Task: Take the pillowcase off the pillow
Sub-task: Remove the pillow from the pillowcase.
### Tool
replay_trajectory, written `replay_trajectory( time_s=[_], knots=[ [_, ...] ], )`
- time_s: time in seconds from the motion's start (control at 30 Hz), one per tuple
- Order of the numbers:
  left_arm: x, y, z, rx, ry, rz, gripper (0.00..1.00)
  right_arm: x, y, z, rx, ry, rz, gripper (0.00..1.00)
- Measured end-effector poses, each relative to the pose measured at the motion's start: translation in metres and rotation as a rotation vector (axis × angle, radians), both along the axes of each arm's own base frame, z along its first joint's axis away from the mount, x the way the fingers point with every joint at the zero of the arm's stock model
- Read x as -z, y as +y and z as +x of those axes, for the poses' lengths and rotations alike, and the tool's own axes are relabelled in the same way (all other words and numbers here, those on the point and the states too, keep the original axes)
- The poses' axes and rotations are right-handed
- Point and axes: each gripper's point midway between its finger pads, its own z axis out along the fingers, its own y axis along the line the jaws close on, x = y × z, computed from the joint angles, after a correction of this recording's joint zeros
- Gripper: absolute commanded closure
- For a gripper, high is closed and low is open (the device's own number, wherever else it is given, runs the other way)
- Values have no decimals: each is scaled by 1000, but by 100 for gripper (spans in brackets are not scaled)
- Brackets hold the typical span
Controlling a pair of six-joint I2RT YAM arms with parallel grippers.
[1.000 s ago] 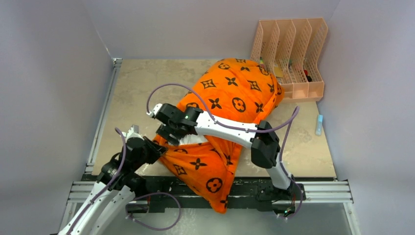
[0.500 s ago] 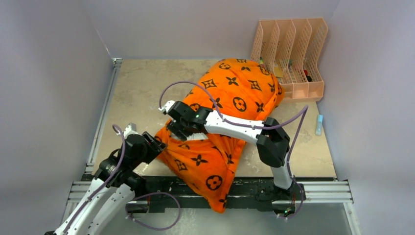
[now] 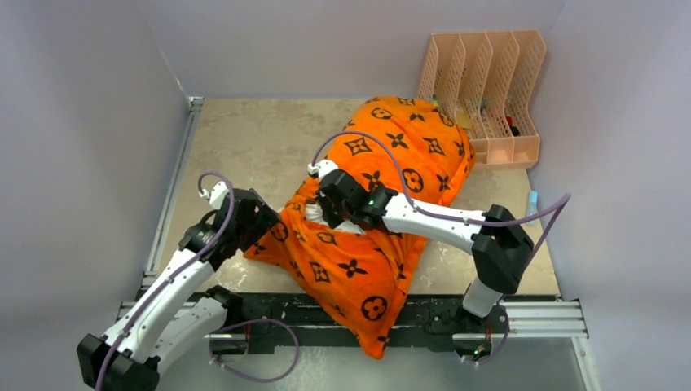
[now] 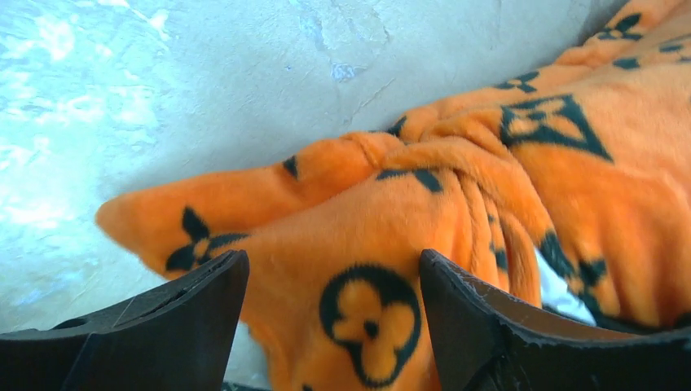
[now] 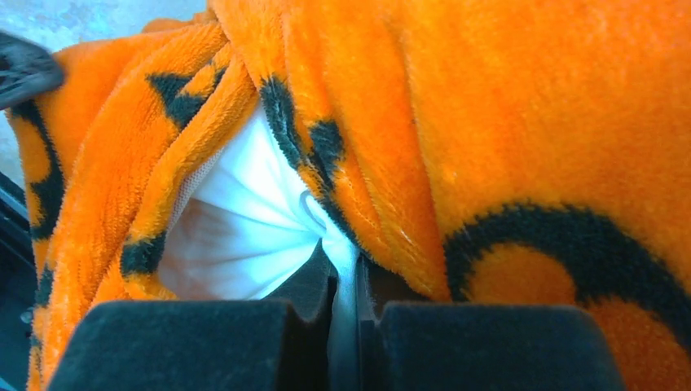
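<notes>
The orange pillowcase [image 3: 407, 155] with black motifs lies diagonally across the table, its loose end hanging over the front rail. Its mouth gapes in the right wrist view, baring the white pillow [image 5: 236, 220]. My right gripper [image 5: 346, 269] is shut on a pinch of that white fabric, at the bundle's left side [image 3: 326, 213]. My left gripper [image 3: 259, 224] stands open just left of the pillowcase's near-left corner. Its fingers straddle an orange fold [image 4: 358, 269] without closing on it. A sliver of pillow [image 4: 562, 293] shows there too.
A peach file rack [image 3: 489, 90] stands at the back right, touching the pillowcase's far end. A small light-blue object [image 3: 531, 208] lies by the right wall. Grey walls close in left, right and behind. The metal rail [image 3: 538, 314] runs along the front edge.
My left gripper has opened, let go of the pillowcase and moved away from the front edge. My right gripper slid right and shut on the white pillow fabric. The bundle shifted slightly right.
</notes>
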Motion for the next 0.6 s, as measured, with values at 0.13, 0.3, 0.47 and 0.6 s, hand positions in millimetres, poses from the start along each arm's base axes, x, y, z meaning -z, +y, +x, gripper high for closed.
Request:
replay_trajectory(
  time_s=[0.13,0.3,0.47,0.6],
  knots=[
    [23,-7,13,-13,2,-92,31,0,-1,-2,36,21,51,100],
    [45,-17,-3,-20,-39,-248,23,0,2,-3,51,45,87,100],
    [14,-1,-18,-80,-144,-287,21,-4,3,-1,53,63,90,100],
    [9,20,-28,-188,-133,-255,19,-7,-2,5,68,106,114,100]
  ],
)
